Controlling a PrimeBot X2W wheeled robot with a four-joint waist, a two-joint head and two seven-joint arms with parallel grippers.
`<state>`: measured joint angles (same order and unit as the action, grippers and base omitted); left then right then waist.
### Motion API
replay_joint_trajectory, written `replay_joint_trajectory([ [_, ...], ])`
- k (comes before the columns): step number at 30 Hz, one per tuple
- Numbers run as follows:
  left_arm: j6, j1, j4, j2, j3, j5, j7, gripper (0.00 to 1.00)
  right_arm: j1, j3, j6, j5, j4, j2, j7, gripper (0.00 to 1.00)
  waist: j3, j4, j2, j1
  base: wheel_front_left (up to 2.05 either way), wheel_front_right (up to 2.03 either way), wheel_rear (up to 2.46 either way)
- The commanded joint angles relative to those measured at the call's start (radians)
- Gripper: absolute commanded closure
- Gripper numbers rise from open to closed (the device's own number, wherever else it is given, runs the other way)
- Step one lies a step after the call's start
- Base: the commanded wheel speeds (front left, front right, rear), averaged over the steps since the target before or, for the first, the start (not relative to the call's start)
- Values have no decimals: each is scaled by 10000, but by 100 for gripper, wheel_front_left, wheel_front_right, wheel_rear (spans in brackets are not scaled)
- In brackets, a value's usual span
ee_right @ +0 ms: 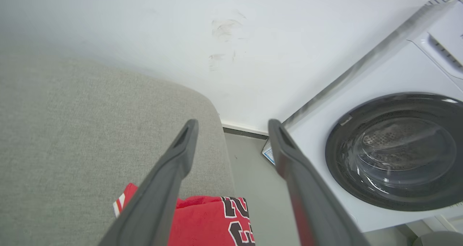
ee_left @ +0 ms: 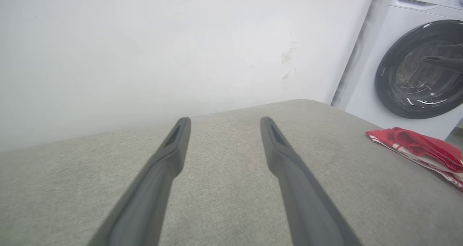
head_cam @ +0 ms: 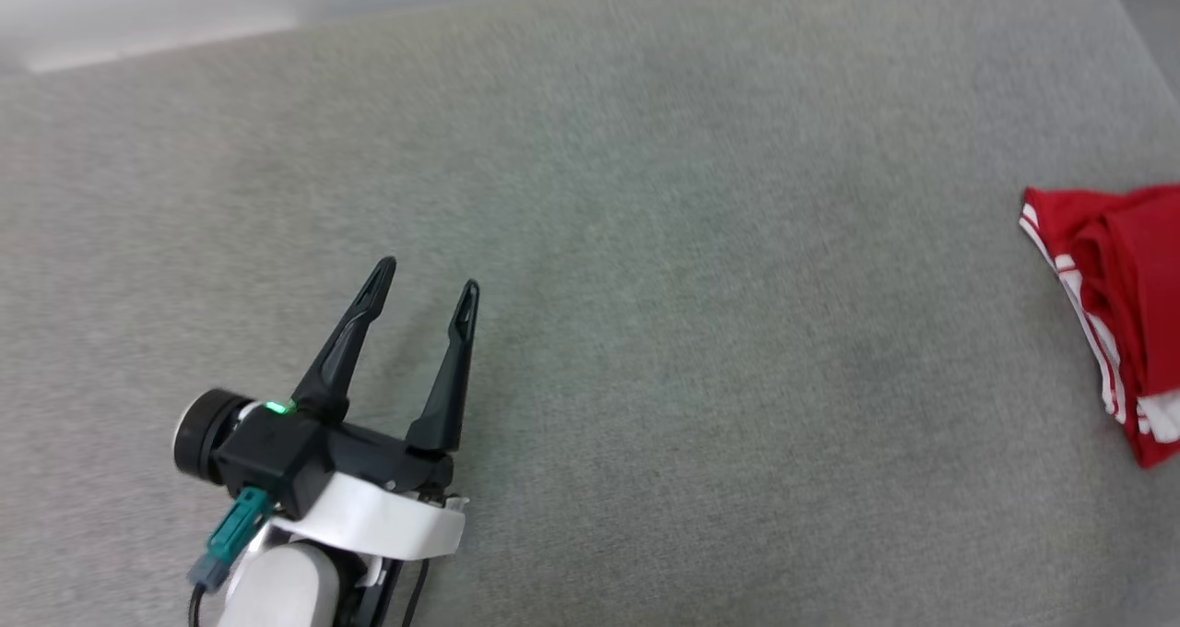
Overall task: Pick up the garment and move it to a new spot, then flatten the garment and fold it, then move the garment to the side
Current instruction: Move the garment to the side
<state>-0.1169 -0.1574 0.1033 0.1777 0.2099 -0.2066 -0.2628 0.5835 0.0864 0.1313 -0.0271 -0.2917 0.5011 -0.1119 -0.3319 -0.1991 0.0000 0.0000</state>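
Left end effector: two dark fingers spread apart, nothing between them, well above the bare grey surface, well apart from the washing machine. Right end effector: fingers likewise spread and empty, tips aimed toward the washing machine, with floor showing in the gap. Garment: red, white-striped trim, black-and-white numerals uppermost in the right wrist view; a compact bundle on the surface at the end nearest the washing machine, close to that edge. It lies directly below the right end effector and on the washing-machine side of the left one. Long axis: appears to run along the edge facing the washing machine, though the head view cuts it off. Nearer arm: right, by a wide margin. Status, as judged: bundle appears folded and set aside; any further handling falls to the right arm.
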Motion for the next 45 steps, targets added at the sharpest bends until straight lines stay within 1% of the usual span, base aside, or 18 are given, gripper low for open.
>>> replay_joint_trajectory([
  [1,13,121,-9,-54,-49,4,-24,0,-243,134,-11,168,138,-163,106,0,806,538,0,0,0,0,0],
  [3,25,336,-76,-152,-267,15,-23,0,-761,456,-10,429,960,-694,439,0,1176,810,0,0,0,0,0],
  [6,33,600,-167,-293,-586,31,-23,0,-1710,950,-10,874,2071,-1699,718,0,1657,1207,0,0,0,0,0],
  [8,61,819,-227,-444,-822,-20,-23,0,-2349,1067,-10,1131,2741,-2304,906,0,1923,1427,0,0,0,0,0],
  [10,43,1051,-361,-527,-944,-47,-23,0,-3067,885,-8,1575,3260,-2908,1002,0,2178,1638,0,0,0,0,0],
  [12,20,1211,-468,-573,-1056,-29,-23,0,-3537,1037,-13,2062,3635,-3481,1134,0,2358,1830,0,0,0,0,0],
  [13,8,1303,-515,-617,-1104,-43,-23,0,-3762,1012,-8,2249,3751,-3682,1199,0,2440,1917,0,0,0,0,0],
  [16,-20,1547,-679,-743,-1183,5,-23,0,-4436,717,-10,2524,3860,-4008,1399,0,2658,2141,0,0,0,0,0],
  [23,-74,1937,-1003,-872,-1330,45,-23,0,-5340,199,-8,2908,3336,-4257,2145,0,2996,2479,0,0,0,0,0],
  [26,-102,2065,-1112,-932,-1437,87,-23,0,-5627,27,-8,2890,3073,-4333,2532,0,3067,2544,0,0,0,0,0],
  [31,-118,2174,-1267,-1012,-1521,217,-23,0,-6036,-326,-8,2537,2685,-4410,3038,0,3106,2621,0,0,0,0,0],
  [38,-128,2259,-1522,-1076,-1524,300,-23,0,-6296,-550,-8,2080,2401,-4496,3414,0,3128,2652,0,0,0,0,0],
  [45,-137,2245,-1521,-1090,-1511,607,-23,0,-6219,-498,-8,2044,2310,-4528,3570,0,3153,2643,0,0,0,0,0],
])
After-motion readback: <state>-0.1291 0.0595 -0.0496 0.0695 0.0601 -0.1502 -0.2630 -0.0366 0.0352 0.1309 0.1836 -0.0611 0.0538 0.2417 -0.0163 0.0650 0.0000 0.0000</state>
